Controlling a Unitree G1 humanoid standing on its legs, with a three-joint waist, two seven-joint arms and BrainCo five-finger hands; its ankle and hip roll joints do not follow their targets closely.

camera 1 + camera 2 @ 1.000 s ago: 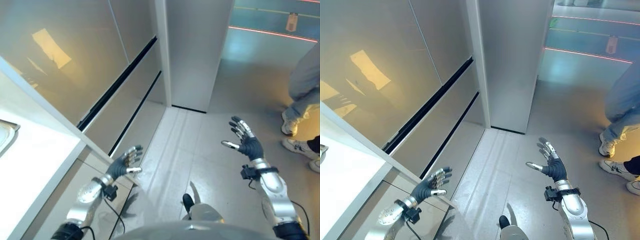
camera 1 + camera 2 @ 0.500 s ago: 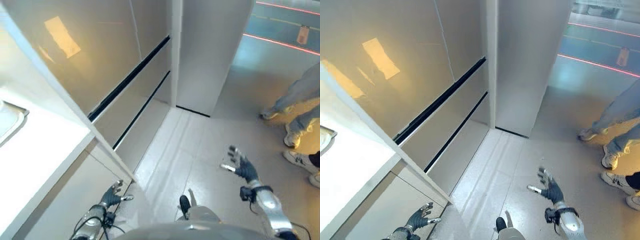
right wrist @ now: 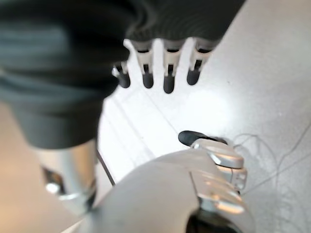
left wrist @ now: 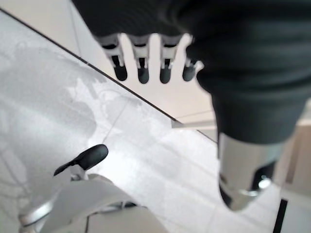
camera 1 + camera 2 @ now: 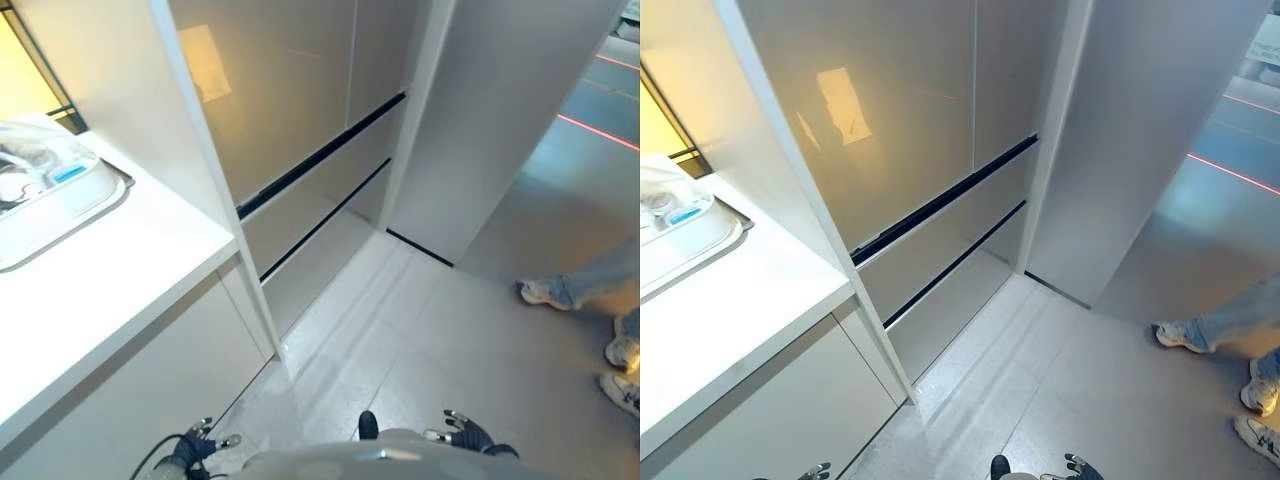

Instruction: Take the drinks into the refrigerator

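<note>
Refrigerator [image 5: 330, 120] well ahead of both low, open, empty robot hands: left robot hand [image 5: 197, 443], right robot hand [image 5: 464, 435].

Two head views, looking down from high up, side by side, almost the same spot. Both facing the tall cabinet front [image 5: 300, 120] with its dark slits, the white counter [image 5: 110, 290] at the left, the grey floor [image 5: 450, 340] below. Shared too: a tray [image 5: 685, 245] near the counter's far edge, a person's shoes [image 5: 545, 293] at the right. Left wrist view very close, peering along the left hand [image 4: 146, 63] down at the floor. Right wrist view just as close, along the right hand [image 3: 165, 63], down at the same floor.
</note>
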